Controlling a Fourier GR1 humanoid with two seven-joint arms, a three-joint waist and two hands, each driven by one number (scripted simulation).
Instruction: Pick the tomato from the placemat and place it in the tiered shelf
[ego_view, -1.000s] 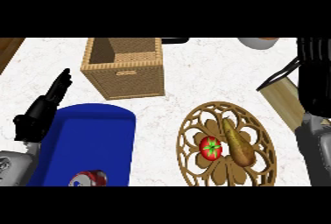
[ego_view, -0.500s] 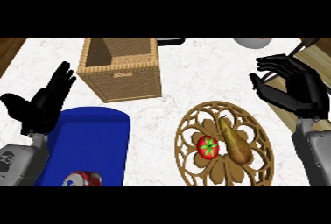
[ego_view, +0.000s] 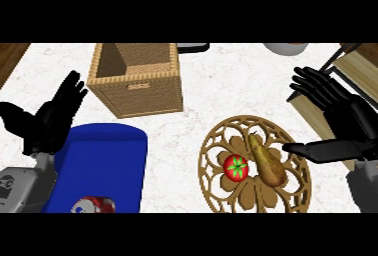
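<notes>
The small red tomato with a green stalk (ego_view: 236, 167) lies on the round, openwork wooden placemat (ego_view: 214, 150), touching a brown elongated pear (ego_view: 266, 166) on its far side from the robot's left, and sits below and inward of the right hand (ego_view: 343, 125), whose fingers are spread open and hold nothing. To do the reach well, the right hand should probably descend over the tomato from the pear-free side, so the fingers close round the tomato alone before lifting toward the light wooden tiered shelf (ego_view: 354, 75) just beyond the fingertips. The left hand (ego_view: 48, 120) rests open beside the blue mat (ego_view: 103, 165).

White marbled counter (ego_view: 221, 95) fills the view under even light; dark wood floor (ego_view: 10, 57) shows at ten o'clock, beyond its edge.
</notes>
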